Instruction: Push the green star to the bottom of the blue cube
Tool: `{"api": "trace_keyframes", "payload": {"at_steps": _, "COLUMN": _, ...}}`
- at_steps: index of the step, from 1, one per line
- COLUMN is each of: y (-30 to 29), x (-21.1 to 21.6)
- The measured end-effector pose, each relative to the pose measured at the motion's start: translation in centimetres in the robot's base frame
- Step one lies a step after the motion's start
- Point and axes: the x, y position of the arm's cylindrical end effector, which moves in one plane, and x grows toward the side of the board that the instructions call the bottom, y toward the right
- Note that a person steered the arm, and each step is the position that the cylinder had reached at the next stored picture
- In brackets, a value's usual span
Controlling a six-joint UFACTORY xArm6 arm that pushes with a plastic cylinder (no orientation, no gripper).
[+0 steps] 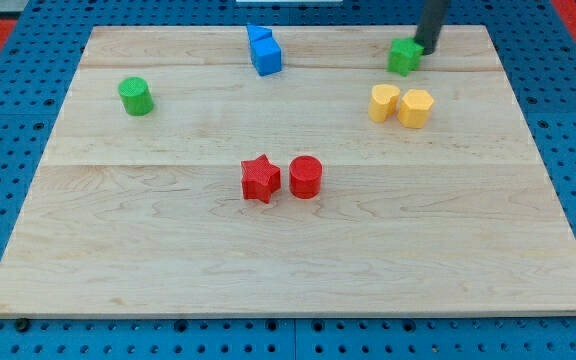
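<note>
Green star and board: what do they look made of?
Green star: probably matte plastic, since its colour is flat with fine ridges and no shine. Board: light, unpolished wood, with visible grain and plank seams. My tip touches the star's right side.

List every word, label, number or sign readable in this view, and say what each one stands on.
None: no readable text shows anywhere.
The wooden board is bare of print.
The green star, blue cube, green cylinder, red star, red cylinder and two yellow blocks carry no markings.
My tip, touching the green star's right side, has no label.
</note>
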Motion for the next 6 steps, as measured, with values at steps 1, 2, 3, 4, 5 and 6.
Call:
{"api": "trace_keyframes", "payload": {"at_steps": 1, "y": -5.4, "x": 0.2}}
{"api": "trace_keyframes", "payload": {"at_steps": 2, "y": -7.7, "x": 1.0}}
{"api": "trace_keyframes", "payload": {"at_steps": 3, "y": -5.2, "x": 1.1}}
{"api": "trace_keyframes", "payload": {"at_steps": 4, "y": -4.5, "x": 1.9}}
{"api": "trace_keyframes", "payload": {"at_steps": 5, "y": -9.2, "x": 4.0}}
{"api": "trace_keyframes", "payload": {"at_steps": 6, "y": -14.3, "x": 5.6}}
